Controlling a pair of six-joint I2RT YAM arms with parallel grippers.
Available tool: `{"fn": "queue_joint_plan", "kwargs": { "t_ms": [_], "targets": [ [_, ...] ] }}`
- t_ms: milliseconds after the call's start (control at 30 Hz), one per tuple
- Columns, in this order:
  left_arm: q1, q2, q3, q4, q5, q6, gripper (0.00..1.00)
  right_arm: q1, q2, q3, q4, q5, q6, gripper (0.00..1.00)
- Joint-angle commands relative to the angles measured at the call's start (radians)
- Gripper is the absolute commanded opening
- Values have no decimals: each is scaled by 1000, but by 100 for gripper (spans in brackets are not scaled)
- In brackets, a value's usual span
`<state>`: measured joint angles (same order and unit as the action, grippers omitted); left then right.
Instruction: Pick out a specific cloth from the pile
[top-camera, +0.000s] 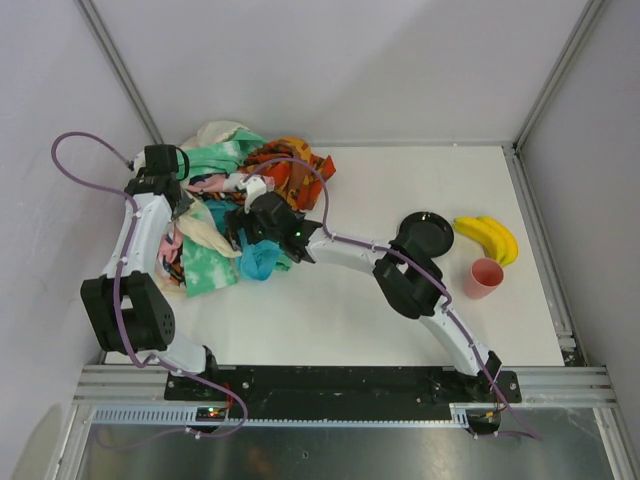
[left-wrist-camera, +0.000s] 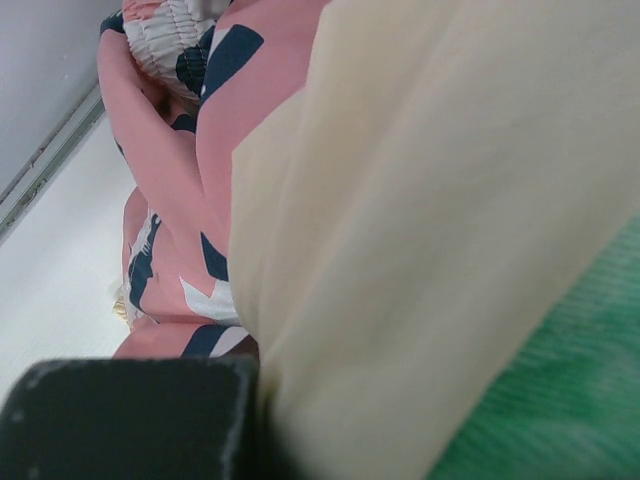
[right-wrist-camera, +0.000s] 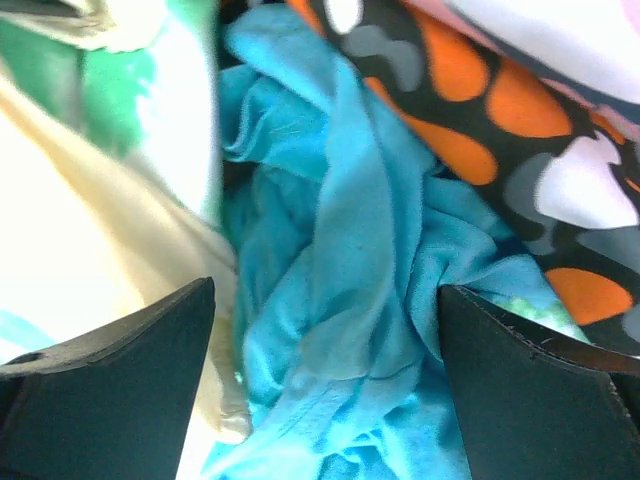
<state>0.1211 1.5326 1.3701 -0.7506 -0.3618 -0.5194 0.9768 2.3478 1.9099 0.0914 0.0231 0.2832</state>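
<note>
Straddling the cloth (right-wrist-camera: 350, 200) with right gripper (right-wrist-camera: 325, 290) spread wide, at 5 o'clock of the pile (top-camera: 230, 170). At 9 o'clock, left gripper (top-camera: 180, 208) pressed together, against cream fabric (left-wrist-camera: 400, 250).

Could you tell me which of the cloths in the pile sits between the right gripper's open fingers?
The plain turquoise-blue cloth: it alone is unpatterned blue, while the mint-green cloth beside it is blotched white.

Right end effector (right-wrist-camera: 325, 385) fingers spread either side of turquoise cloth (right-wrist-camera: 340, 300)
</note>
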Motion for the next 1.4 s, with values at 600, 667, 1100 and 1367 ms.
{"fn": "queue_joint_plan", "kwargs": {
  "t_ms": [600, 667, 1100, 1367],
  "targets": [
    [11, -55, 9, 50, -9, -26, 1, -40, 90, 104, -30, 4, 45, 83],
    [10, -58, 9, 50, -8, -25, 1, -33, 116, 141, -45, -23, 31, 81],
    [11, -72, 5, 51, -18, -25, 1, -18, 127, 189, -71, -42, -3, 26],
    [14, -71, 8, 50, -50, -27, 1, -83, -263, -253, 98, 92, -45, 0]
  ]
}}
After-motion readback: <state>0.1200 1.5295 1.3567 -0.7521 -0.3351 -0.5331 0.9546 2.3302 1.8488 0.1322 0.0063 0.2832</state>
